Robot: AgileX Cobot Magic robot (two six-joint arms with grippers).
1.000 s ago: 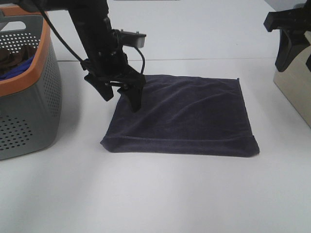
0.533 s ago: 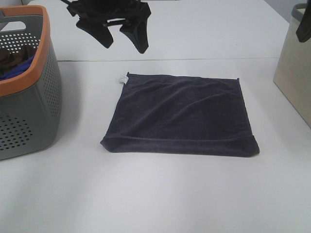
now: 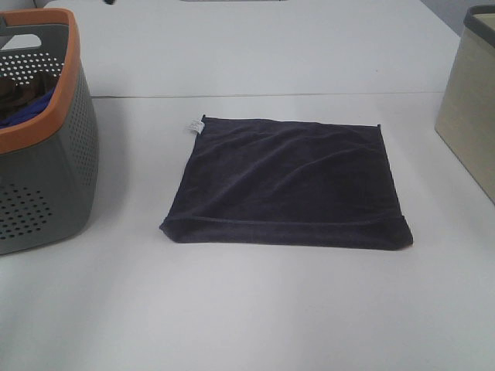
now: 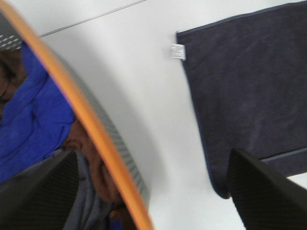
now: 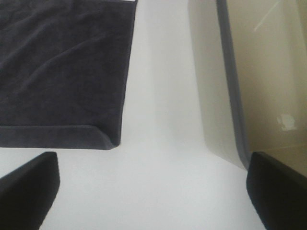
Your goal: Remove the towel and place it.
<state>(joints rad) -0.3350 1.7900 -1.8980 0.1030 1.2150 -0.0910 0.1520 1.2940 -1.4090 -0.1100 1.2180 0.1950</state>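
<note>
The dark navy towel (image 3: 290,182) lies flat and folded on the white table, its small white tag (image 3: 193,126) at the far left corner. Neither gripper shows in the exterior high view. In the left wrist view my left gripper (image 4: 153,163) is open and empty, high above the table between the basket and the towel (image 4: 249,86), with the tag (image 4: 177,51) in sight. In the right wrist view my right gripper (image 5: 152,163) is open and empty, high above the gap between the towel's (image 5: 62,67) right edge and the beige box.
A grey perforated basket with an orange rim (image 3: 73,85) stands at the left and holds a bright blue cloth (image 4: 33,120) and a brown cloth (image 4: 91,158). A beige box (image 3: 468,108) stands at the right edge, close to the towel.
My left gripper rose from the towel's far left corner and left the exterior view upward. The right arm also left that view. The towel has not moved; its tag now shows.
</note>
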